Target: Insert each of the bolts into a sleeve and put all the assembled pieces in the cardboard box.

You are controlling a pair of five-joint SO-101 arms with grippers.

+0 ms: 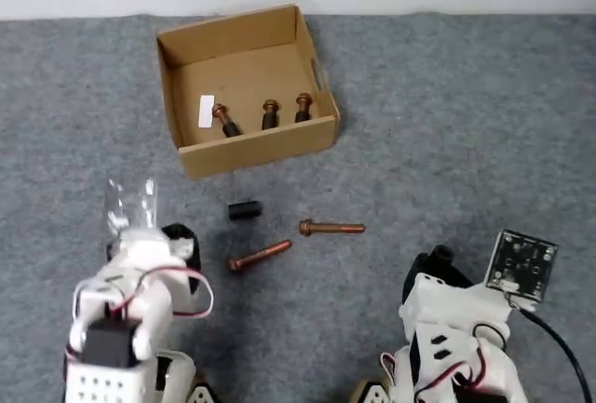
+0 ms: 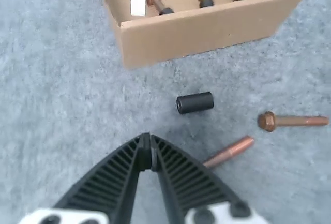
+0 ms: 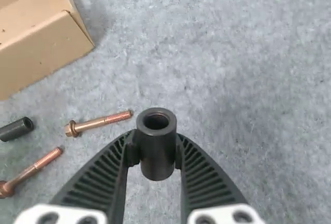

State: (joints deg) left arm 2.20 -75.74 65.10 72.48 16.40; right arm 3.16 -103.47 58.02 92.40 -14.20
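Note:
The cardboard box at the back holds three bolts seated in sleeves. In front of it on the carpet lie a loose black sleeve and two copper bolts, one to the right and one nearer. My left gripper is shut and holds nothing; the loose sleeve lies just beyond its tips and the nearer bolt beside them. At the front right, my right gripper is shut on another black sleeve, bore facing up, above the carpet.
Grey carpet covers the table, with open room right of the box. A white label lies inside the box at its left. The box corner shows in the right wrist view, with the loose sleeve and both bolts in front of it.

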